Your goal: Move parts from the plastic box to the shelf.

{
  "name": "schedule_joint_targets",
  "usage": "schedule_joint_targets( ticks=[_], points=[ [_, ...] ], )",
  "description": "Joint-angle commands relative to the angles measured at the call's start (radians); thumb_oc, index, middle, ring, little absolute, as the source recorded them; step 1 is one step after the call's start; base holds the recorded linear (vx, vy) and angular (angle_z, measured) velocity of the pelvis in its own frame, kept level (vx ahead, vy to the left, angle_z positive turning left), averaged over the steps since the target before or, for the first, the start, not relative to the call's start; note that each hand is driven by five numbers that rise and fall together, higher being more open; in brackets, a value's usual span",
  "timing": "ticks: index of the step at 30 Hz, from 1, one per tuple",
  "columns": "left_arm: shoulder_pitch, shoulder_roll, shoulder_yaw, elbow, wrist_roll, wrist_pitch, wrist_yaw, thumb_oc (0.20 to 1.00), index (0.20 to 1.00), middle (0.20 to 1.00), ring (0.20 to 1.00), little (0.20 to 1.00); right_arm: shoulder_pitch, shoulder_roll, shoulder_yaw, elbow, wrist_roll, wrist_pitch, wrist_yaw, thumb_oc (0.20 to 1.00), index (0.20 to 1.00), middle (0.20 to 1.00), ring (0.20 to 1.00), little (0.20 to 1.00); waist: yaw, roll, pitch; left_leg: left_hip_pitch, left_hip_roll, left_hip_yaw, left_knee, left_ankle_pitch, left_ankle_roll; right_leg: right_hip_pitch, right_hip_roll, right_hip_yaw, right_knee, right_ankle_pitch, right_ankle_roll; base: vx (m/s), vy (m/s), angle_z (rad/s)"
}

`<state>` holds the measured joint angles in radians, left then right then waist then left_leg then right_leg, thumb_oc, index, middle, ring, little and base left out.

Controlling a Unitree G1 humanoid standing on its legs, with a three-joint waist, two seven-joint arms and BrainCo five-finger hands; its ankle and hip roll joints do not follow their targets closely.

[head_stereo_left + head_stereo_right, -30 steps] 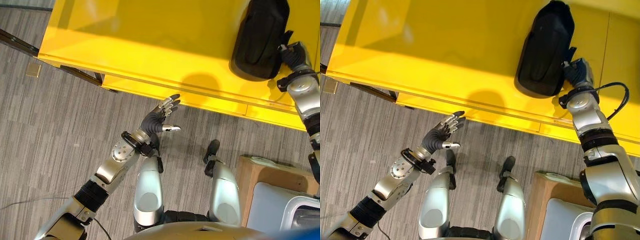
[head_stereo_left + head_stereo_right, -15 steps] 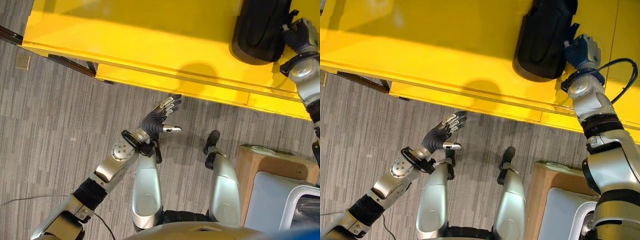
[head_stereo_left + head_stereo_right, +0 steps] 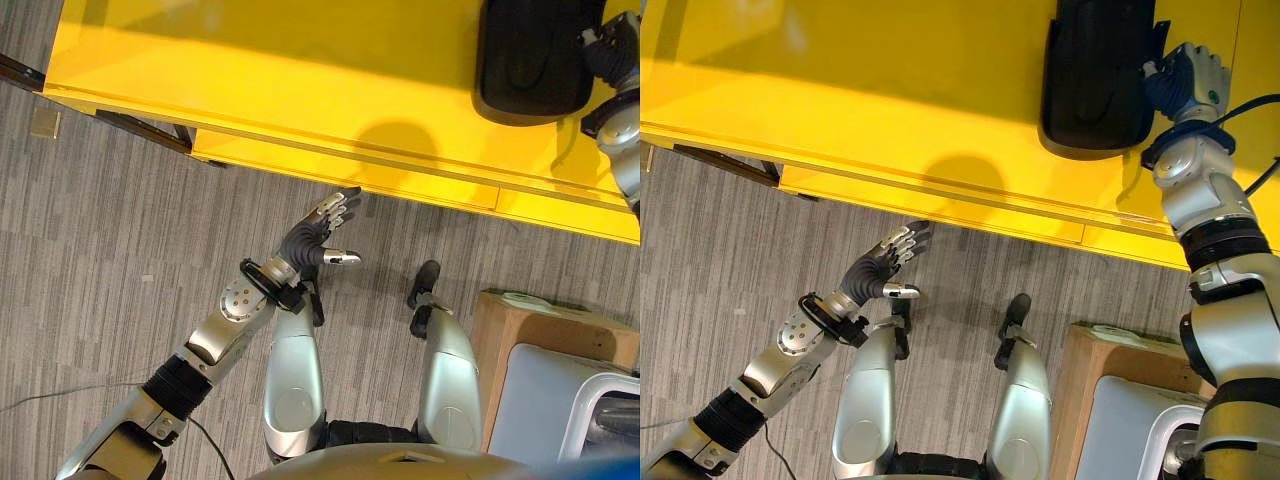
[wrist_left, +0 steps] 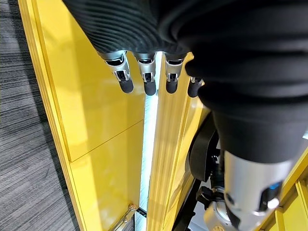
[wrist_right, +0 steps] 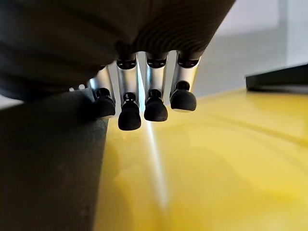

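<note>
Right now we see the black part [image 3: 1097, 75] lying on the yellow shelf [image 3: 890, 90], far right. R hand [image 3: 1187, 80] sits against its right edge, fingers curled w/ nothing between them. L hand [image 3: 318, 232] hangs over the grey floor [image 3: 110, 230] near the shelf front, fingers loose, empty.

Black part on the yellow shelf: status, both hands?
Right hand beside the black part, fingers curled, grip unclear. Part lies on the yellow shelf. Left hand open, idle below the shelf edge. Nothing in the way.
</note>
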<state>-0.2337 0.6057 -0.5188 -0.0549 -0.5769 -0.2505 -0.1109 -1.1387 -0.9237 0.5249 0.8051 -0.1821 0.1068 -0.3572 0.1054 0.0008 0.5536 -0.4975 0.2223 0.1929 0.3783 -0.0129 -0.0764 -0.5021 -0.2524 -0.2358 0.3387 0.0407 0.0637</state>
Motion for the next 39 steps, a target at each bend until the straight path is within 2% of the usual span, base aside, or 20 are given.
schedule_joint_targets(
  ticks=[1, 6, 15, 24, 32, 39],
  points=[
    [0.061, 0.010, 0.004, -0.114, 0.001, -0.061, -0.029, 1.000, 1.000, 1.000, 1.000, 1.000, -0.118, -0.106, 0.065, 0.011, -0.022, 0.003, -0.033, 0.200, 0.200, 0.200, 0.200, 0.200, 0.019, 0.015, -0.034, 0.052, -0.045, -0.044, -0.085, 0.010, 0.003, 0.064, 0.064, 0.002, 0.172, -0.210, -0.009, 0.00, 0.000, 0.00],
    [0.065, 0.016, 0.002, -0.115, -0.002, -0.056, -0.035, 1.000, 1.000, 1.000, 1.000, 1.000, -0.137, -0.121, 0.078, 0.040, -0.030, -0.003, -0.037, 0.200, 0.200, 0.200, 0.200, 0.200, 0.021, 0.019, -0.034, 0.054, -0.045, -0.045, -0.089, 0.012, 0.003, 0.064, 0.064, 0.000, 0.175, -0.213, -0.010, 0.00, -0.009, -0.01],
    [0.072, 0.014, -0.002, -0.119, -0.006, -0.058, -0.044, 1.000, 1.000, 1.000, 1.000, 1.000, -0.166, -0.125, 0.063, 0.075, 0.013, 0.051, -0.083, 0.200, 0.200, 0.200, 0.200, 0.200, 0.018, 0.033, -0.034, 0.056, -0.046, -0.042, -0.089, 0.010, 0.000, 0.057, 0.062, 0.000, 0.188, -0.225, -0.017, 0.00, -0.009, -0.01],
    [0.068, 0.003, -0.014, -0.118, -0.009, -0.059, -0.031, 1.000, 1.000, 1.000, 1.000, 1.000, -0.185, -0.106, 0.062, 0.096, -0.012, 0.054, -0.103, 0.200, 0.200, 0.200, 0.200, 0.200, 0.019, 0.054, -0.034, 0.045, -0.054, -0.042, -0.085, 0.008, 0.003, 0.034, 0.057, -0.001, 0.213, -0.235, -0.024, 0.00, 0.000, 0.00],
    [0.074, 0.001, -0.020, -0.120, -0.001, -0.060, -0.026, 1.000, 1.000, 1.000, 1.000, 1.000, -0.229, -0.094, 0.087, 0.110, -0.006, 0.064, -0.111, 0.200, 0.200, 0.200, 0.200, 0.200, 0.019, 0.068, -0.034, 0.042, -0.051, -0.035, -0.100, 0.017, -0.003, 0.024, 0.047, -0.004, 0.193, -0.222, -0.018, 0.00, 0.000, 0.00],
    [0.088, 0.000, -0.017, -0.123, -0.014, -0.053, -0.044, 1.000, 1.000, 1.000, 1.000, 1.000, -0.242, -0.096, 0.092, 0.122, -0.018, 0.065, -0.120, 0.200, 0.200, 0.200, 0.200, 0.200, 0.022, 0.083, -0.034, 0.037, -0.055, -0.041, -0.089, 0.014, -0.003, 0.010, 0.048, -0.006, 0.235, -0.245, -0.029, 0.03, -0.010, 0.00]
  ],
)
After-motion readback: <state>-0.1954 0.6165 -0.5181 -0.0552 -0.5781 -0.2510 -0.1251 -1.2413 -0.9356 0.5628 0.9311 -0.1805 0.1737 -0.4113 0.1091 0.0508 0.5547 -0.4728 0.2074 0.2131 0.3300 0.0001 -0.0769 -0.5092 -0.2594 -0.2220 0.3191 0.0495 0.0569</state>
